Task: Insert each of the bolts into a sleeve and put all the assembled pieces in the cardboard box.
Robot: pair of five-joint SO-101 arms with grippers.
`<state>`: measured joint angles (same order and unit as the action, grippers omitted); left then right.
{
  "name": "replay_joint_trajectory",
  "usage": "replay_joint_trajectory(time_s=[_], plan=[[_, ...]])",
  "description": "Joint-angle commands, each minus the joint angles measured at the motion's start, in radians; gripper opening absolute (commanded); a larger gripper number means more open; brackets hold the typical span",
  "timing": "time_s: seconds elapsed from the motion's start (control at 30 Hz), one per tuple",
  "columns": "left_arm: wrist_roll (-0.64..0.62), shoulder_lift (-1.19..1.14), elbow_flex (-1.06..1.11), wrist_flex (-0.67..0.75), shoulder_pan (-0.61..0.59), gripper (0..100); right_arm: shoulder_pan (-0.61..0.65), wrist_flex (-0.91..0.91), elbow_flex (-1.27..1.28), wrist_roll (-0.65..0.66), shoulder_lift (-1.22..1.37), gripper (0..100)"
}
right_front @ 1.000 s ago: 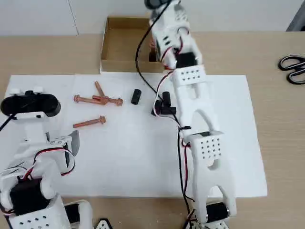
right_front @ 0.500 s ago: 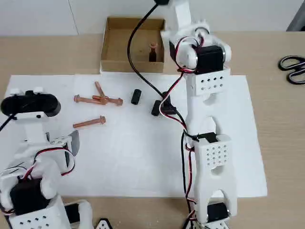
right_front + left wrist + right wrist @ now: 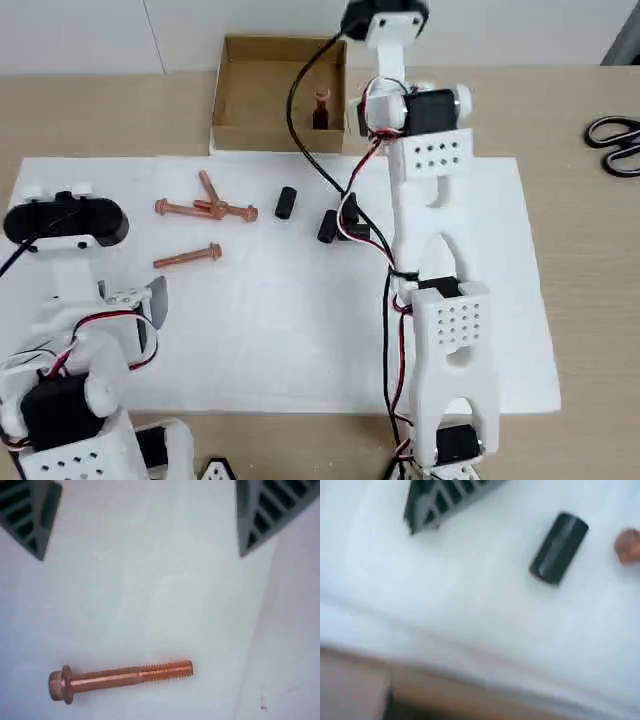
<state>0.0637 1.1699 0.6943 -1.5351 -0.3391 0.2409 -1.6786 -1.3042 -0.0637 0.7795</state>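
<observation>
The cardboard box (image 3: 250, 100) stands at the far edge of the white sheet, and one bolt-in-sleeve piece (image 3: 320, 108) sits by its right wall. Several copper bolts (image 3: 205, 208) lie on the sheet, one more (image 3: 187, 256) nearer to me. Black sleeves (image 3: 287, 203) (image 3: 327, 226) lie mid-sheet. My right gripper (image 3: 366, 112) hangs just right of the box, open and empty; one finger (image 3: 445, 500) shows above a sleeve (image 3: 559, 547). My left gripper (image 3: 145, 515) is open over the near bolt (image 3: 120, 677), not touching it.
Scissors (image 3: 615, 140) lie on the bare table at far right. The right arm's cables (image 3: 350, 215) trail over the sheet beside the sleeves. The white sheet (image 3: 280, 340) has free room in its near half.
The right arm has drawn back from over the box and swung right, leaving the assembled piece uncovered inside it. The left arm has not moved.
</observation>
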Motion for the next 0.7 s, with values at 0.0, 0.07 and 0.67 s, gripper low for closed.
replay_joint_trajectory(time_s=[0.0,0.07,0.67], plan=[[0.0,0.009,-0.007,-0.005,-0.005,24,-0.002,0.002,0.114,-0.048,-0.064,18.8],[0.0,0.009,-0.007,-0.005,-0.005,24,-0.002,0.004,0.157,-0.066,-0.064,18.8],[0.0,0.009,-0.007,-0.005,-0.005,24,0.088,0.101,0.365,-0.112,-0.059,18.7]])
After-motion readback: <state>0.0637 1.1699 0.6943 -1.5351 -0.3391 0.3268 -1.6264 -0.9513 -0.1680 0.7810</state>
